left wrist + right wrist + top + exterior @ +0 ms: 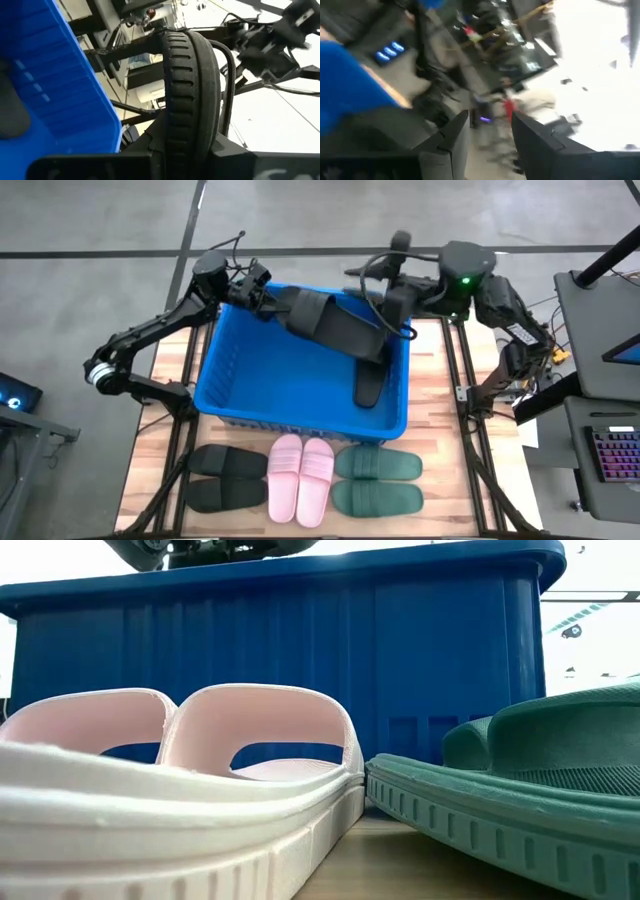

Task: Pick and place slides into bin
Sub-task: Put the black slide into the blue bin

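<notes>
**Ana:** Pink slides [180, 770] sit closest to the low camera, side by side on the table [155, 360], with a green slide [520, 780] just beside them. None of those have gone in yet, right?

**Ben:** Right. From above, three pairs line the near edge outside the bin [235, 360]: a black pair [225, 478], the pink pair in the middle, the green pair on the other side. All six sandals are on the wood, untouched.

**Ana:** And the fourth pair?

**Ben:** One black slide [368, 385] lies inside the bin, at its right end. The other black slide [330, 325] hangs over the bin's far rim, up in the air, pinched at one end by the left gripper [262, 298]. Its fingers are nearly shut on the sandal's edge; the left wrist view shows the ribbed sole standing up between them.

**Ana:** What about the right gripper [490, 130]?

**Ben:** It hovers over the bin's far right corner, near the hanging sandal's other end. Its wrist view shows the fingers parted with nothing between them.

**Ana:** So how far along?

**Ben:** I'd judge one sandal is placed, a second is about to drop, and three full pairs remain.
</notes>
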You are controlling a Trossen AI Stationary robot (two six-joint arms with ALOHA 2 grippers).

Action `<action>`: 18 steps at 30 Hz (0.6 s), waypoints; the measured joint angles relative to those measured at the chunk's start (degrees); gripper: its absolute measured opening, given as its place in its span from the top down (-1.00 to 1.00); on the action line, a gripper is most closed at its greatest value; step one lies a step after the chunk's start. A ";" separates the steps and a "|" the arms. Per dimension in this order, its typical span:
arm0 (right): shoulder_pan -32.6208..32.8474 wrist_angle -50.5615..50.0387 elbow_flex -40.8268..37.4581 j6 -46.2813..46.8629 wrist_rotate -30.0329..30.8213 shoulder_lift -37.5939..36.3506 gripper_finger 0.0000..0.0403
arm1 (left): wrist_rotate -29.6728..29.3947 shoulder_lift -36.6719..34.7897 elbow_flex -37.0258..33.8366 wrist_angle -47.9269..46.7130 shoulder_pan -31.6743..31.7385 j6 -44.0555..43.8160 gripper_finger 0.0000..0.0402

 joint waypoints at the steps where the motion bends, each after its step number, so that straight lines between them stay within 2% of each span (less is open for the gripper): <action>1: -0.43 -2.34 0.00 1.65 -2.12 0.27 0.31 | 0.02 0.04 -0.01 -0.14 -0.01 -0.04 0.87; 3: -0.80 -5.83 -0.02 3.98 -4.04 1.21 0.31 | 0.24 0.18 0.14 -0.12 -0.09 -0.04 0.87; 6: -1.36 -8.31 -0.07 8.46 -3.45 2.80 0.31 | 0.18 0.37 0.10 -0.03 -0.07 -0.06 0.87; 14: -3.07 -6.13 -0.09 26.45 -3.97 3.37 0.31 | -2.13 0.37 -0.07 -0.59 0.00 0.44 0.87; 18: -3.36 -8.61 -0.07 36.58 -6.60 3.17 0.29 | -2.15 0.37 -0.07 -0.63 0.02 0.44 0.87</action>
